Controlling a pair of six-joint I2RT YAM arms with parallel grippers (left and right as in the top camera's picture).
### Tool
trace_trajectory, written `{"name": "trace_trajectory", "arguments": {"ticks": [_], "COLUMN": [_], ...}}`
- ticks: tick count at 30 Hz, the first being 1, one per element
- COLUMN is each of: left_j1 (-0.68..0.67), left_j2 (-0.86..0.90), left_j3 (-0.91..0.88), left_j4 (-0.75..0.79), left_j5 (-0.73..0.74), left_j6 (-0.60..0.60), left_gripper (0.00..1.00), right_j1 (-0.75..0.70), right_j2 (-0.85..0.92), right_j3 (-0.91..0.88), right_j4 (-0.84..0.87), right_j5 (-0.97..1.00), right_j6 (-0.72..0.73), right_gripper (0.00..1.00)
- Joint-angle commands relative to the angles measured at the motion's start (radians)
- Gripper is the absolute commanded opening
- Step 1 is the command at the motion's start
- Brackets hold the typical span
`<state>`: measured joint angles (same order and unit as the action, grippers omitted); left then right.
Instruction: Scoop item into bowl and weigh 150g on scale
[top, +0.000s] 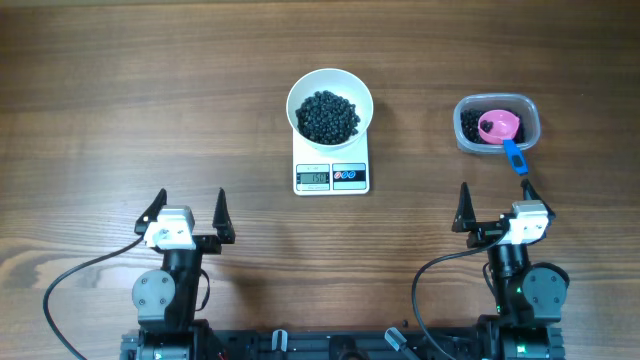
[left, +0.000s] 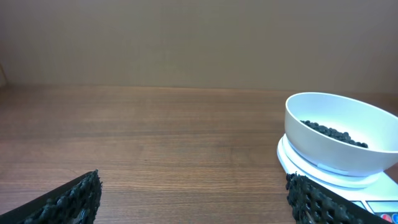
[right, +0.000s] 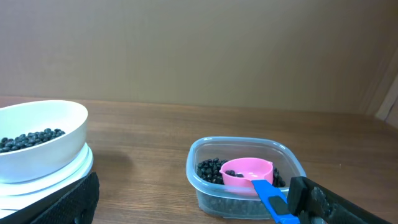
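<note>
On the brown wooden bench (top: 100, 100), the left tool (top: 190, 208) sits left of the small white rectangular digital scale (top: 331, 176), toward the robot, spread wide and empty. A round white bowl (top: 297, 98) of tiny round black beads (top: 329, 116) stands on that scale. Right of the scale, a clear rounded plastic tub (top: 532, 110) holds more beads and a pink scoop (top: 498, 125) with a blue handle (top: 514, 156). The right tool (top: 497, 202), right of the scale toward the robot, also gapes wide, empty.
</note>
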<state>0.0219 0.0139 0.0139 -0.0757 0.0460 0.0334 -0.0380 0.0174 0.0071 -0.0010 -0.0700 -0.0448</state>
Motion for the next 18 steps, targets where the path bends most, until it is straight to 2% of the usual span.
{"name": "trace_trajectory", "arguments": {"ticks": [1, 18], "left_j1": [0.008, 0.008], "left_j2": [-0.011, -0.011], "left_j3": [-0.008, -0.008], "left_j4": [-0.004, -0.002], "left_j5": [-0.014, -0.017], "left_j6": [0.031, 0.031], "left_gripper": [1.00, 1.00], "right_j1": [0.007, 0.007], "right_j2": [-0.007, -0.007], "right_j3": [-0.002, -0.002], "right_j4": [0.001, 0.001], "right_j5": [0.006, 0.006], "right_j6": [-0.008, -0.008], "right_gripper": [1.00, 1.00]}}
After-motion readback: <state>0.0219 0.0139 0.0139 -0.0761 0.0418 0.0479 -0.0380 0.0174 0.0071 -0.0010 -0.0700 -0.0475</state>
